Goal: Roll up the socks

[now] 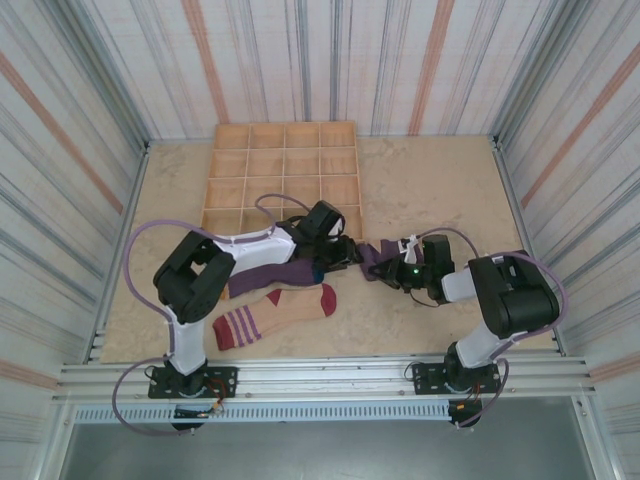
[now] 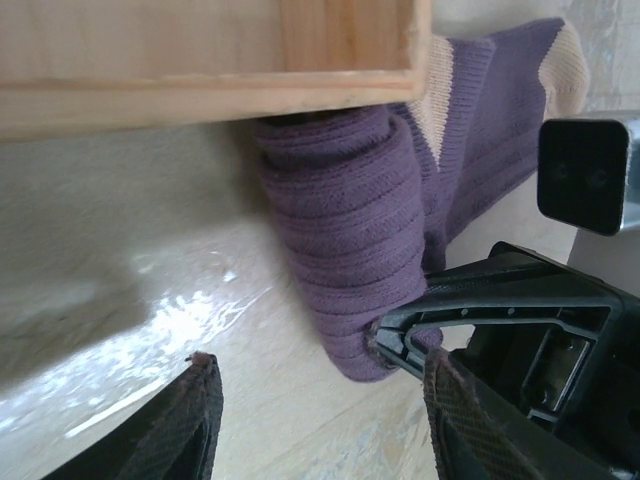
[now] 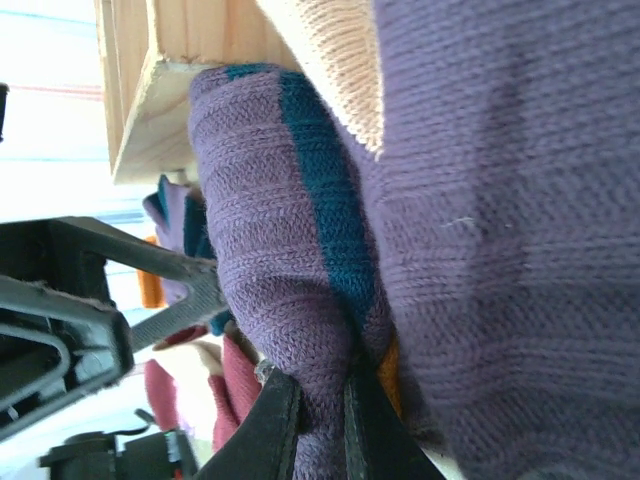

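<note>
My right jaws are clamped on the half-rolled purple sock [image 2: 345, 230], left jaws apart; next, I think, the left must pin the roll.

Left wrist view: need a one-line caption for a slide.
Purple sock bunched at the wooden tray edge, right gripper pinching its end, left gripper open in front.

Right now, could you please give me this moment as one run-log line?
left claw: open, at purple sock | right claw: shut on purple sock | tan sock: lying free
</note>
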Robot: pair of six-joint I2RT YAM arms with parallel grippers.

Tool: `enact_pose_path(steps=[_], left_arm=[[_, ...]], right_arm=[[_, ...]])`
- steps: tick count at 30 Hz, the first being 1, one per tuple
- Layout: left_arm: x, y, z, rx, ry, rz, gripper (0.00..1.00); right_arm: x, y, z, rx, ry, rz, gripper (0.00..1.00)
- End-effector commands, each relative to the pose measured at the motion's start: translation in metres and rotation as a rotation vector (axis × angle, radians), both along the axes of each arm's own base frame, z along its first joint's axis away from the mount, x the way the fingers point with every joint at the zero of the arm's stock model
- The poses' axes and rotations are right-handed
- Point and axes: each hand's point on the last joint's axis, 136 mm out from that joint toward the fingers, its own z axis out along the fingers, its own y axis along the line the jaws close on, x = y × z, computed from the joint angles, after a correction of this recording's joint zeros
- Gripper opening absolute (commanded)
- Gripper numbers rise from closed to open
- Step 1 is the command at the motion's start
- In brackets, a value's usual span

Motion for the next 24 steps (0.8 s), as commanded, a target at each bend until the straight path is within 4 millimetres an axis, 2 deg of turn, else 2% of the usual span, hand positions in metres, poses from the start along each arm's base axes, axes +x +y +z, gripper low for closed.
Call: enact_pose_path(steps=[1, 8, 15, 21, 24], left_arm=[[0.012, -0.013, 0.004, -0.017, -0.041, 0.017, 0.56], [0.020, -0.017, -0.015, 0.015, -0.025, 0.044, 0.53], [0.019, -0.014, -0.036, 0.047, 0.016, 0.068, 0.49], [0.025, -0.016, -0.040, 0.056, 0.009, 0.080, 0.49], [0.027, -0.019, -0.036, 0.055, 0.004, 0.077, 0.45]], right_arm=[[-0.030, -0.008, -0.031, 0.016, 0.246, -0.044, 0.00], [-0.030, -0.012, -0.035, 0.043, 0.282, -0.061, 0.00], [-0.026, -0.012, -0.036, 0.073, 0.289, -0.062, 0.00], [-0.025, -0.010, -0.034, 0.084, 0.295, -0.054, 0.00], [-0.023, -0.010, -0.031, 0.083, 0.291, -0.052, 0.00]])
